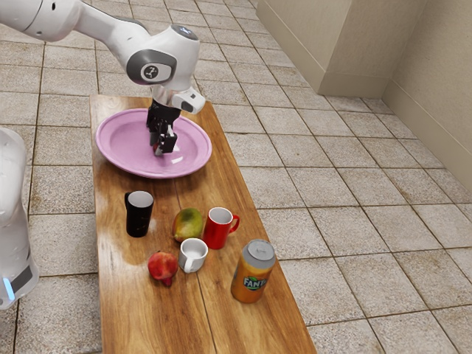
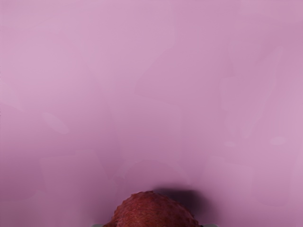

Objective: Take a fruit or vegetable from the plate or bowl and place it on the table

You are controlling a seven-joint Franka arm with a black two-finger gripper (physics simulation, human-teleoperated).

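My gripper (image 1: 163, 143) is low over the pink plate (image 1: 110, 154), with its fingers on two sides of a small red fruit (image 1: 157, 149). In the wrist view the rough-skinned red fruit (image 2: 152, 211) sits between the grey tips of my gripper (image 2: 154, 225), which meet it from both sides. Behind it lies the plate's pink surface (image 2: 151, 104), with a dark shadow beside the fruit. Whether the fruit touches the plate is unclear.
On the wooden table (image 1: 125, 310) stand a black mug (image 1: 139, 215), red mug (image 1: 217, 230), white cup (image 1: 192, 254) and Fanta can (image 1: 252, 274). A mango (image 1: 189, 224) and a pomegranate (image 1: 162, 266) lie near them.
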